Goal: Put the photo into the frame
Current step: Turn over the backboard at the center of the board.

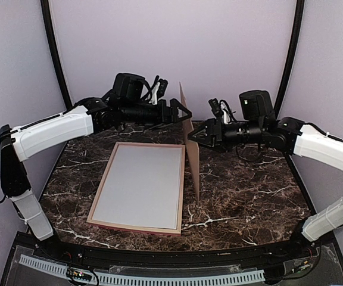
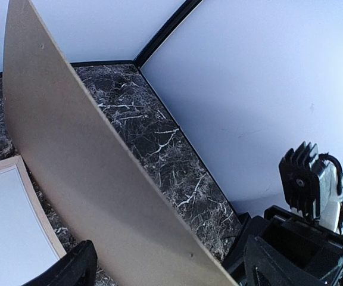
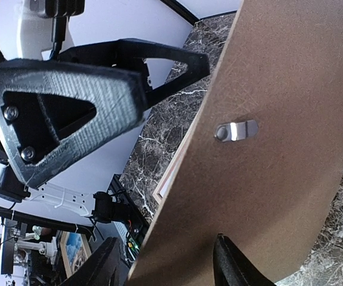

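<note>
**Backing board on edge between two grippers, frame flat beside it**

The left gripper [image 1: 186,113] has its jaws spread wide with nothing between them. From the right wrist both of its triangular black fingers stand well apart, and the farther tip comes close to the upper edge of the brown backing board [image 1: 190,156]. I cannot tell whether it touches.

The right gripper [image 1: 194,137] faces it from the other side, jaws about half spread and straddling the board. One finger [image 3: 228,265] lies over the face with the small metal turn-tab [image 3: 237,130], and the other sits behind the opposite face. Whether those fingers actually pinch the board I cannot tell.

The board stands upright on one long edge, on the dark marble-patterned table [image 1: 249,190], running from the back wall towards the near edge. It is thin and leans a little.

Just left of the board's foot the frame [image 1: 102,199] lies flat on the table, its pink rails making a tall rectangle turned slightly off square. A white sheet [image 1: 142,187] fills it rail to rail — plain, with no print showing, so it may be the photo lying face down, though I cannot be sure. Neither gripper touches the frame — both hang above its far right corner.
</note>
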Controlling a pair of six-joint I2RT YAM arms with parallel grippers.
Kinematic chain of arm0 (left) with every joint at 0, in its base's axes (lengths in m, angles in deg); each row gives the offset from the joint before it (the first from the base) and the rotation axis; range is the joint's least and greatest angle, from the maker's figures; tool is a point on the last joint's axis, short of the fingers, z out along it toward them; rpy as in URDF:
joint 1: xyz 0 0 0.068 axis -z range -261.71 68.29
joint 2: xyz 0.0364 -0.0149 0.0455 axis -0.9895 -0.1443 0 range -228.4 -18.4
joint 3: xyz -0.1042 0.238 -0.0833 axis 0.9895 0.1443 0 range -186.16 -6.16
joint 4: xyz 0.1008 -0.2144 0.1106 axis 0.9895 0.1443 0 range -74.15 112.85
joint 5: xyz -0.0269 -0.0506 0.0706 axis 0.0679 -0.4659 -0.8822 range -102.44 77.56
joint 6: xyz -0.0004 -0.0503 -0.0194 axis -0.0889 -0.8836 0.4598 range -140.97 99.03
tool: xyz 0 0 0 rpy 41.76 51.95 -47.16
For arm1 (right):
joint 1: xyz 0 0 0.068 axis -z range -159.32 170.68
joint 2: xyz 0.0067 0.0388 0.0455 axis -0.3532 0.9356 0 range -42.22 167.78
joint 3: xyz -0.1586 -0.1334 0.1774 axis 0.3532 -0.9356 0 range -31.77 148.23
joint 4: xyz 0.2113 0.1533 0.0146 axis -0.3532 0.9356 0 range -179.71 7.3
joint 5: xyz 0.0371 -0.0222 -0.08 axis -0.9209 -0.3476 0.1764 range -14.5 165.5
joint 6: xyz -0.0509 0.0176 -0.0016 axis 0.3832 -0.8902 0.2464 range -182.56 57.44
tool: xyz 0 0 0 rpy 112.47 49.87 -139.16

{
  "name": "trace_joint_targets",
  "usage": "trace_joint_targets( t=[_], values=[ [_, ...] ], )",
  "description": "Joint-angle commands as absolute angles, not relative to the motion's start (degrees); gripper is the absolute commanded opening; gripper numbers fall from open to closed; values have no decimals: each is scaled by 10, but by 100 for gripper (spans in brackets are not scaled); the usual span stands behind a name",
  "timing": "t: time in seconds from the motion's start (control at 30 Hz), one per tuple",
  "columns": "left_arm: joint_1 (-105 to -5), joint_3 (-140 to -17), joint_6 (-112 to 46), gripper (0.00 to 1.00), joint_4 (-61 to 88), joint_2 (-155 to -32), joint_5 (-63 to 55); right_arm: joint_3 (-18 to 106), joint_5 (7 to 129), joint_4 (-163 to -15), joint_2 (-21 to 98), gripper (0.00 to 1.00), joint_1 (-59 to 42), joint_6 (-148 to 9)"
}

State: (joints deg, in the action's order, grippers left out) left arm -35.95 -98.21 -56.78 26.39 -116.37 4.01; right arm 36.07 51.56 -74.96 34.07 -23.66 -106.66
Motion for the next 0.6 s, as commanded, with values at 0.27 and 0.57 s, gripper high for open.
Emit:
trace_joint_targets(
  t=[0.27, 0.57],
  values=[
    [-379, -1049, -570, 85, 325, -1216, 34, 381, 511, -797, 370, 55, -260, -1072],
    [-379, -1054, -571, 80, 344, -1218, 20, 364, 494, -818, 375, 57, -260, -1075]
  ],
)
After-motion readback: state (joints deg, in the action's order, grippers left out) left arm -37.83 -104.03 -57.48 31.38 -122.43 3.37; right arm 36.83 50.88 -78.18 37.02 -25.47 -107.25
